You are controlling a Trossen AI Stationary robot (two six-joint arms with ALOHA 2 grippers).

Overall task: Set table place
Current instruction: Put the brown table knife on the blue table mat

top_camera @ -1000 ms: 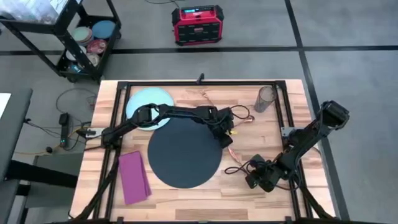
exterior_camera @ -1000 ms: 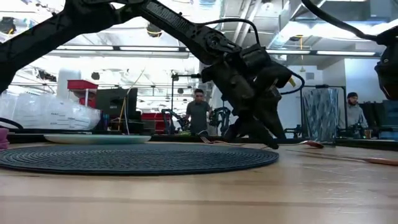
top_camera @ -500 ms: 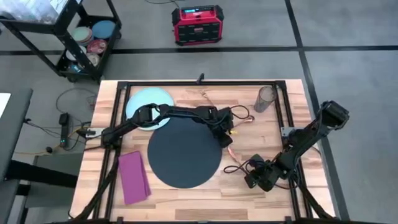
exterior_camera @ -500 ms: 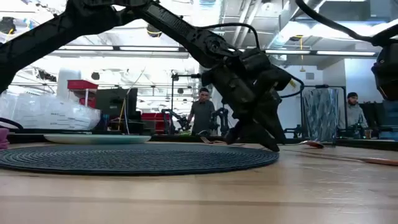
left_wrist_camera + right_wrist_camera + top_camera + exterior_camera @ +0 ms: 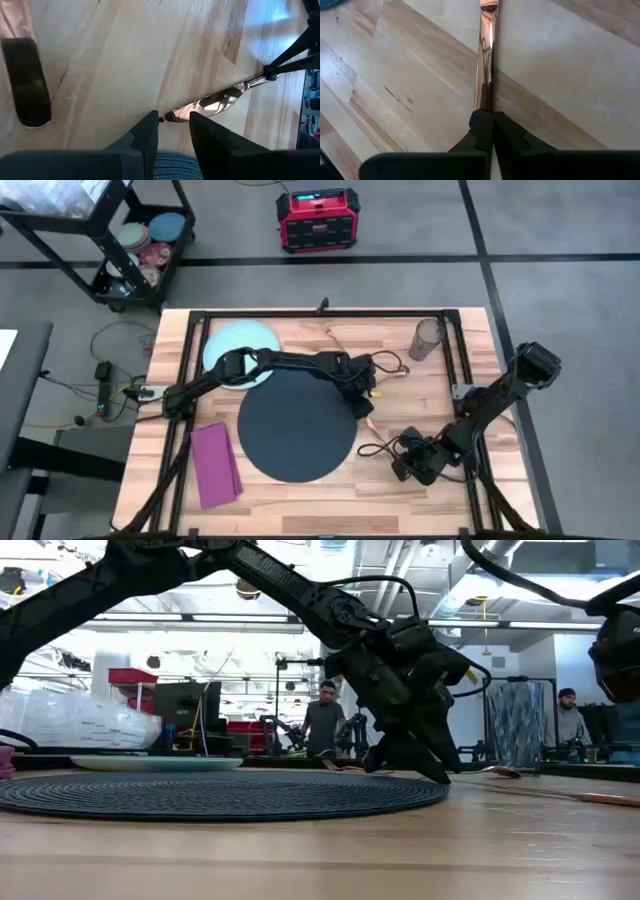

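Light-wood desk (image 5: 300,490) carries the dark round mat (image 5: 296,425) at centre, yet little is set: the pale blue plate (image 5: 222,340) sits bare behind it, the magenta napkin (image 5: 215,465) beside it, the tumbler (image 5: 425,338) far off. Left tool (image 5: 172,125), fingers parted, hovers at the mat's edge over a copper knife (image 5: 215,100). Right tool (image 5: 489,122) pinches a copper utensil handle (image 5: 485,60) low near the mat.

Open desk (image 5: 300,495) lies in front of the round dark mat (image 5: 296,425); the left arm (image 5: 280,364) crosses behind the mat, the magenta napkin (image 5: 215,464) lies left of it, the right gripper (image 5: 400,465) right of it.
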